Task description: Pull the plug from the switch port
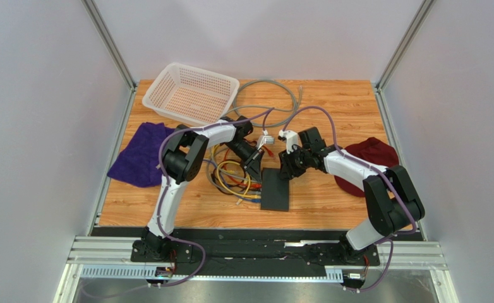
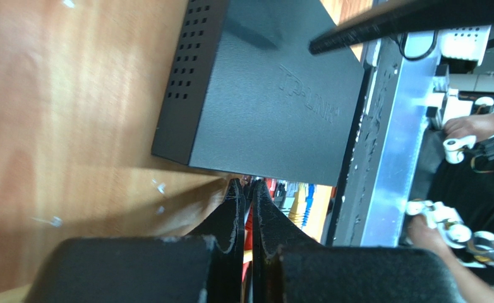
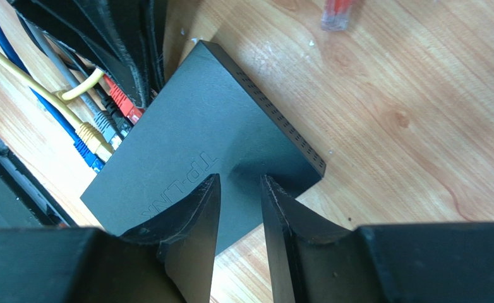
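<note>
The switch [image 1: 275, 190] lies flat on the wooden table [image 1: 331, 196], between the two arms and a little nearer to their bases, with its sockets on the long edge that faces the left arm. From above it is only a plain black rectangle with a tangle of coloured cables beside it; the plugs themselves are too small to tell apart there.

The right wrist camera shows them clearly. A red plug [image 3: 125, 106], a grey plug [image 3: 107, 124], a yellow plug [image 3: 90, 134] and a blue plug [image 3: 86, 158] sit in a row at the socket edge. It also shows the dark fingers of the left gripper [image 1: 254, 165] coming down on the red plug, which meets the edge of the switch. The left wrist camera agrees: its two fingers are almost together, with only a thin red strip between them.

The right gripper [image 3: 240, 186] has its fingers apart and holds nothing. Its tips are over the top of the switch near one corner; whether they press on it I cannot tell. A loose red connector [image 3: 337, 14] lies on the wood beyond that corner.

Only the top view shows the white mesh basket [image 1: 192, 95] and a grey cable [image 1: 265, 81] at the far side, a purple cloth [image 1: 141, 154] at the left, and a dark red cloth [image 1: 376, 154] at the right.
</note>
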Robot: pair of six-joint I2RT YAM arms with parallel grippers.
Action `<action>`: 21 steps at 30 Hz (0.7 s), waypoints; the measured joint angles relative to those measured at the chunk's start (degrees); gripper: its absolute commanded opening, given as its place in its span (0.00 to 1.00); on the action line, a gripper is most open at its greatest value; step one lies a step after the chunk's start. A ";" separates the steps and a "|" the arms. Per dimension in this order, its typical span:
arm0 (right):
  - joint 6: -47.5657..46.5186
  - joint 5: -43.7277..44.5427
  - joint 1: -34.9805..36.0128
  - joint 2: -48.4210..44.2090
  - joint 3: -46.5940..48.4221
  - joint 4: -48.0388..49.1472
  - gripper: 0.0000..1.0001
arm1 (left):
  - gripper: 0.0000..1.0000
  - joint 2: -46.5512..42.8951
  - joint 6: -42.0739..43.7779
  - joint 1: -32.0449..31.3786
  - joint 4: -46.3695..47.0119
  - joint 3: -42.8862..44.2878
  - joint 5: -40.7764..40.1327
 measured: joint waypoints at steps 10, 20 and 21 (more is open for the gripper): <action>-0.09 0.72 0.15 -0.96 -0.96 0.35 0.38 | 0.00 1.44 -0.13 0.24 -0.59 -0.26 2.84; -0.09 0.70 0.26 -0.96 -0.94 0.35 0.37 | 0.00 7.76 2.80 0.66 -11.13 8.02 5.40; -0.11 0.70 0.37 -0.94 -0.94 0.33 0.37 | 0.00 9.18 3.15 0.81 -13.60 9.84 5.88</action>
